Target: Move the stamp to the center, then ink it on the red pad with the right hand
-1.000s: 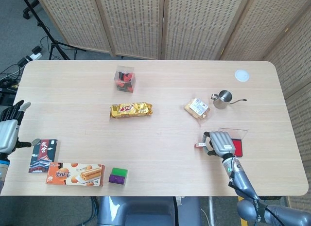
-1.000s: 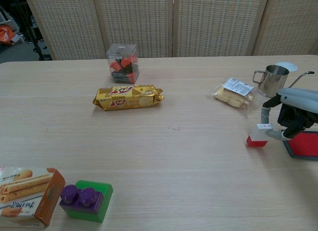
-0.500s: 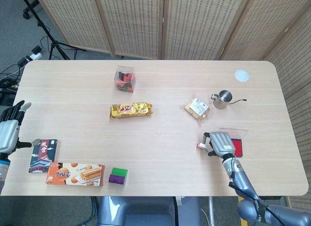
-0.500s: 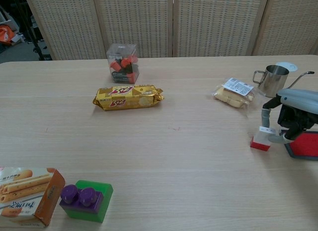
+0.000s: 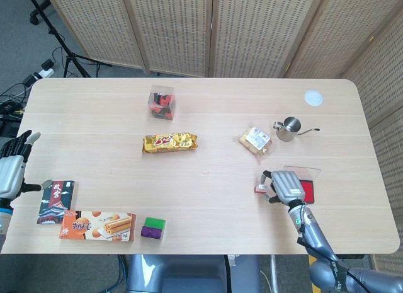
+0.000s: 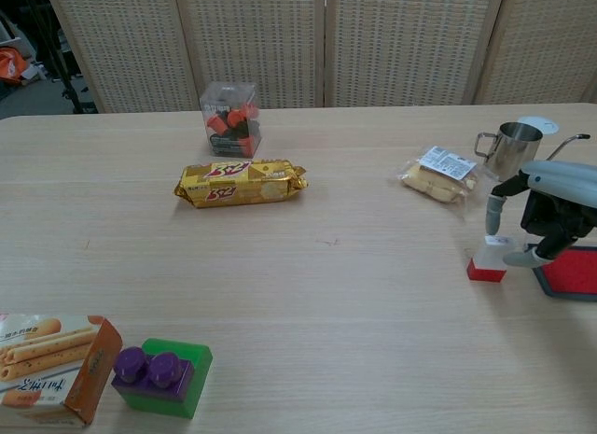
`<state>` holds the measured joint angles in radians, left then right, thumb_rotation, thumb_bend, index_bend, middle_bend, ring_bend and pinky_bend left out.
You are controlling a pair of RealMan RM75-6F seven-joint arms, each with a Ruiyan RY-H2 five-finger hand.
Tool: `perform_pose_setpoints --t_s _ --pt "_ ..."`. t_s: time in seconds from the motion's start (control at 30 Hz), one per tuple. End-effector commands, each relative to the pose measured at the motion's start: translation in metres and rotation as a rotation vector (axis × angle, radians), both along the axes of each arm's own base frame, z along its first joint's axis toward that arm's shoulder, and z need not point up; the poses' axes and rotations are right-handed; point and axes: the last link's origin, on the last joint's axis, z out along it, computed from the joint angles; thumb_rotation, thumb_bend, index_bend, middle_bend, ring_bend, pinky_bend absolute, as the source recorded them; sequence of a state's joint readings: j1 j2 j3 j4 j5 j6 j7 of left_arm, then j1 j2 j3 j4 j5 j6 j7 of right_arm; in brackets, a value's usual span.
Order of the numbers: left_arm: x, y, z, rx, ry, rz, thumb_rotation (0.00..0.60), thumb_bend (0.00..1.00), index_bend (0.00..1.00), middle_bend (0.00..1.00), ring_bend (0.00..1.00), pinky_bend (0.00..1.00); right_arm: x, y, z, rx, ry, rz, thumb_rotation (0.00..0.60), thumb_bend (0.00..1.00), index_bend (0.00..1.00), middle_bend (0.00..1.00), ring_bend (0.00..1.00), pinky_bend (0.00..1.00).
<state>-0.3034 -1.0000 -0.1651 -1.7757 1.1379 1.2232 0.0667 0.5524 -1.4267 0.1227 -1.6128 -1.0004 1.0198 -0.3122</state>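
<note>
The stamp (image 6: pixel 487 263), white on top with a red base, stands upright on the table right of centre; in the head view the stamp (image 5: pixel 259 189) peeks out just left of my right hand (image 5: pixel 286 184). My right hand (image 6: pixel 550 210) has a fingertip on the stamp's top and the thumb against its right side, pinching it. The red ink pad (image 6: pixel 571 271) lies just right of the stamp, partly hidden behind the hand; in the head view the pad (image 5: pixel 309 191) shows beside the hand. My left hand (image 5: pixel 12 167) hovers at the table's left edge, fingers apart, empty.
A steel cup (image 6: pixel 511 149) and a snack packet (image 6: pixel 440 173) sit behind the stamp. A yellow biscuit pack (image 5: pixel 169 142) and a clear box (image 5: pixel 162 103) lie mid-table. A green-purple block (image 5: pixel 153 229), an orange box (image 5: pixel 97 225) and a dark box (image 5: pixel 56 201) line the front left.
The stamp tipped over to one side in my right hand half a second ago and now stands upright again, slightly right of where it was. The left hand has not moved.
</note>
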Motion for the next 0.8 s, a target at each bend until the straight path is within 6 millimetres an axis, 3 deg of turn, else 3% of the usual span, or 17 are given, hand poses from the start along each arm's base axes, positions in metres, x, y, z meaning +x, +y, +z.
perform_pose_setpoints --t_s 0.03,0.1,0.23,0.3,0.33,0.4,0.47,0.5,0.6,0.8 --pt "0.0 -0.001 0.0 -0.001 -0.001 -0.001 0.6 0.1 0.0 0.0 0.0 0.0 0.003 0.002 0.005 -0.008 -0.009 0.01 0.6 0.26 0.43 0.97 1.0 1.0" --pt "0.0 -0.001 0.001 -0.001 -0.003 -0.002 0.6 0.1 0.0 0.0 0.0 0.0 0.006 0.005 0.01 -0.018 -0.025 0.017 0.6 0.26 0.43 0.97 1.0 1.0" --pt "0.0 -0.006 0.001 0.0 -0.007 -0.012 0.6 0.1 0.0 0.0 0.0 0.0 0.02 0.016 0.045 -0.106 -0.101 0.084 0.6 0.24 0.42 0.89 0.95 1.0" --pt "0.0 -0.008 0.002 0.002 -0.009 -0.017 0.6 0.1 0.0 0.0 0.0 0.0 0.018 0.023 0.058 -0.14 -0.116 0.113 0.6 0.14 0.36 0.72 0.76 0.93" --pt "0.0 -0.01 0.002 0.005 -0.009 -0.02 0.6 0.1 0.0 0.0 0.0 0.0 0.017 0.027 0.065 -0.158 -0.115 0.126 0.6 0.09 0.34 0.63 0.65 0.87" --pt "-0.002 -0.013 0.002 0.012 -0.005 -0.026 0.6 0.1 0.0 0.0 0.0 0.0 0.014 0.034 0.074 -0.177 -0.116 0.148 0.6 0.01 0.27 0.35 0.27 0.54" --pt "-0.005 -0.019 0.0 0.014 0.01 -0.031 0.6 0.1 0.0 0.0 0.0 0.0 0.009 0.041 0.087 -0.203 -0.125 0.167 0.6 0.0 0.2 0.15 0.06 0.29" --pt "-0.007 -0.024 -0.003 0.011 0.02 -0.034 0.6 0.1 0.0 0.0 0.0 0.0 0.006 0.046 0.097 -0.227 -0.134 0.187 0.6 0.0 0.17 0.07 0.01 0.2" --pt "-0.012 -0.035 -0.009 0.002 0.018 -0.04 0.6 0.1 0.0 0.0 0.0 0.0 -0.009 0.058 0.118 -0.327 -0.129 0.222 0.6 0.0 0.09 0.0 0.0 0.09" --pt "-0.017 -0.047 -0.007 0.028 0.003 -0.067 0.6 0.1 0.0 0.0 0.0 0.0 -0.035 0.072 0.126 -0.431 -0.122 0.218 0.6 0.0 0.04 0.0 0.0 0.02"
